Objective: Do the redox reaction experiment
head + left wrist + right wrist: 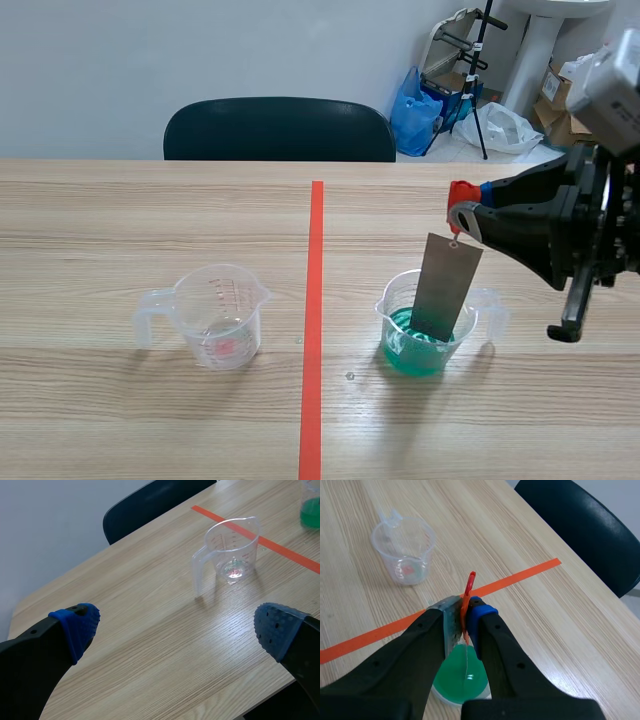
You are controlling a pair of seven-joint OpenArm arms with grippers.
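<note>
Right gripper [464, 625] pinches the red clip [469, 582] carrying the grey metal plate [445, 285], whose lower end sits in the green solution [412, 352] of the measuring cup [490, 305] on the tabletop [150, 420]; advisable to hold the plate steady, off the cup wall, avoiding tipping it.

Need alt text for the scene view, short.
The right hand, shut on a red tie, dangles a grey metal plate into a clear cup of green liquid right of the orange tape line. A second clear measuring cup stands left of the line on the wooden table.
</note>
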